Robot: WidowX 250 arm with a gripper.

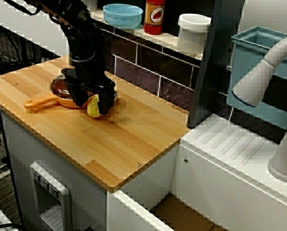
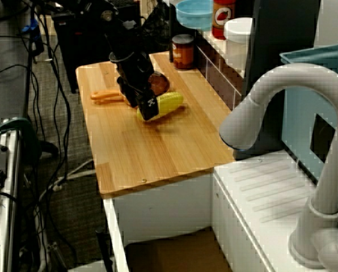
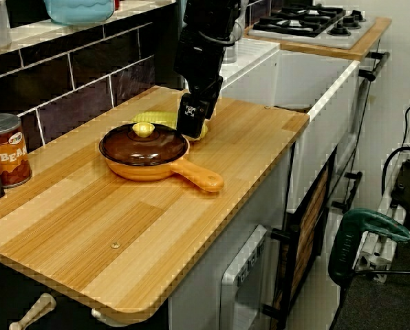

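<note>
My black gripper [image 1: 92, 103] reaches down over a yellow corn cob [image 1: 94, 109] on the wooden counter [image 1: 110, 139], one finger on each side, shut on it. In the view from the sink end the corn cob [image 2: 168, 103] sticks out to the right of the gripper [image 2: 147, 107]. Whether it rests on the wood or hangs just above it I cannot tell. An orange pan [image 3: 144, 167] with a brown lid [image 3: 143, 143] sits right beside the cob [image 3: 155, 118]. In the view from the bean-can end the gripper [image 3: 191, 124] stands just behind the pan's rim.
The pan's handle [image 1: 37, 102] points toward the counter's front edge. A bean can [image 3: 5, 151] stands by the tiled wall. On the ledge above are a blue bowl [image 1: 122, 15], a red bottle [image 1: 154, 17] and a white tub [image 1: 193, 32]. A sink with a grey tap [image 2: 282, 107] adjoins the counter.
</note>
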